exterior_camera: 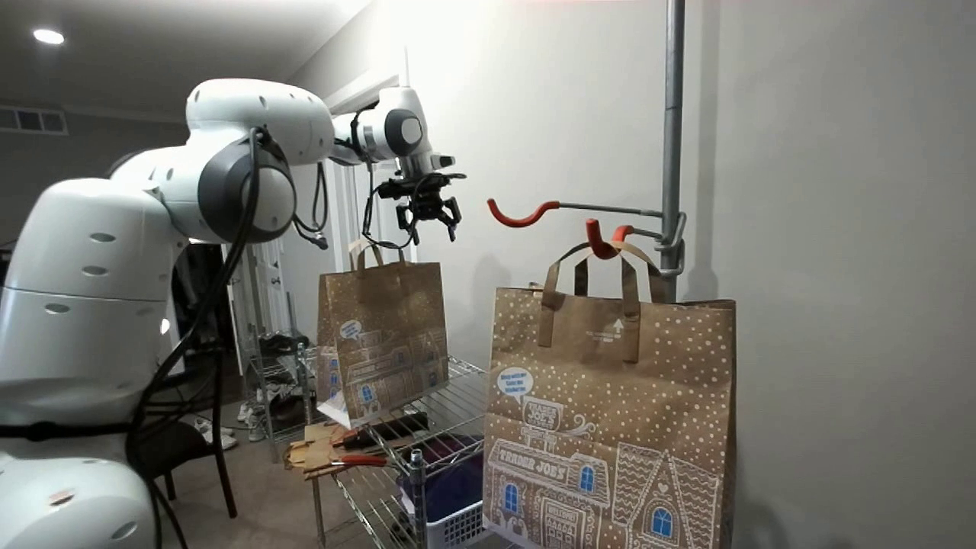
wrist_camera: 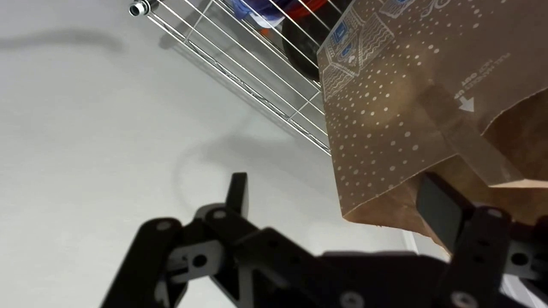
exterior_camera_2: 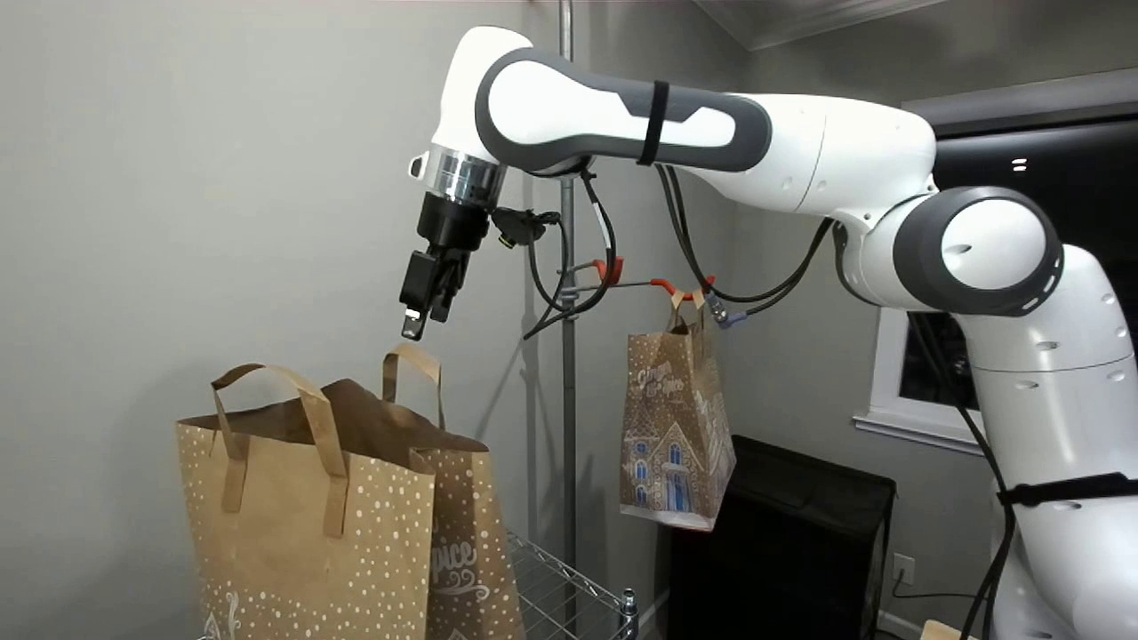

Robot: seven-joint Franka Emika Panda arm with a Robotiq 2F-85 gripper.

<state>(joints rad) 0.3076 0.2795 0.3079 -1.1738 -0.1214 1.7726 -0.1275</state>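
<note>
Black pincer [exterior_camera: 434, 233] gapes above dotted paper bag [exterior_camera: 387, 339]

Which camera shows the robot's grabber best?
The wrist view: the gripper looks biggest there, with its two fingers clearly spread apart. Both exterior views show it too, but much smaller, above a brown paper bag.

Matt, lightly creased paper bags [exterior_camera_2: 347, 533]; shiny metal wire shelf [wrist_camera: 233, 77]; dull metal pole [exterior_camera: 672, 114] with smooth, plastic-looking hook tips [exterior_camera: 520, 222]; glossy, smooth-shelled arm [exterior_camera: 84, 343]; smooth matt wall [exterior_camera: 839, 191]
</note>
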